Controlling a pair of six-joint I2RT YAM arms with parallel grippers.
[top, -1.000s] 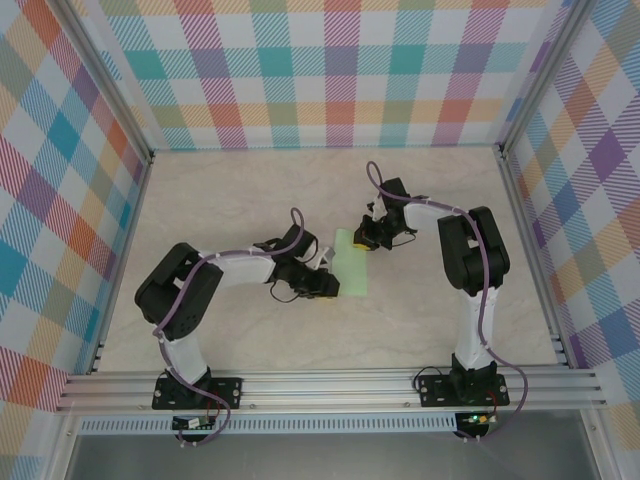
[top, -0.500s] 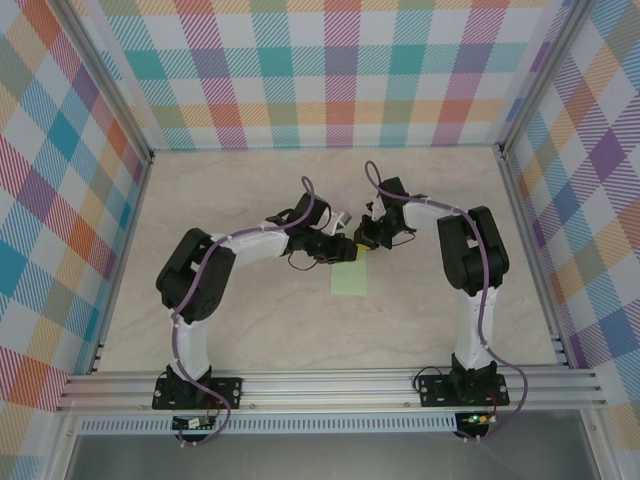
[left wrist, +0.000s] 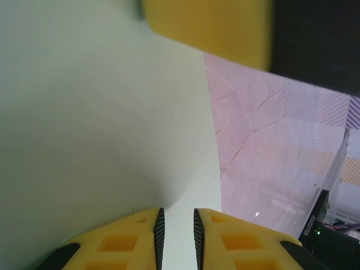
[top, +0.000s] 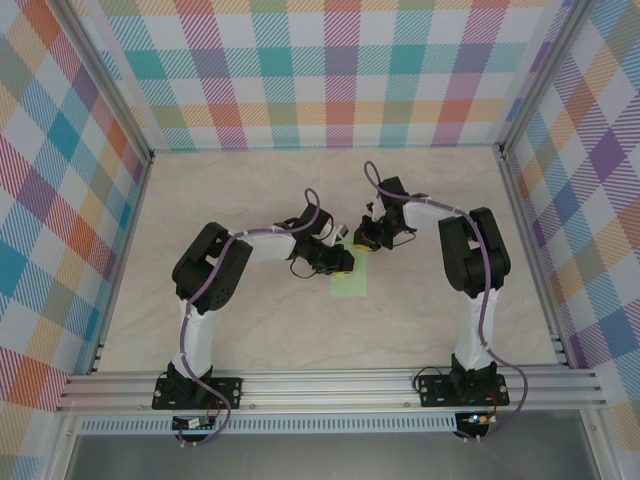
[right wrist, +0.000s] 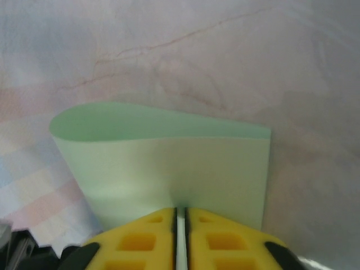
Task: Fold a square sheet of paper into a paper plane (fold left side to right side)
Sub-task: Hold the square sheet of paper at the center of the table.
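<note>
Here the left gripper [top: 343,264] sits over the middle of the left side of the square sheet of paper [top: 350,282], which lies doubled over near the middle of the worktop [top: 230,330]. Its jaws stand narrow, with pale green showing in the slit; I cannot tell whether they pinch it. Just to its right, the right gripper [top: 365,244] meets the paper's far edge. Its fingers [right wrist: 140,239] are closed to a hairline on the upper layer, which curls into a soft loop at one side.
</note>
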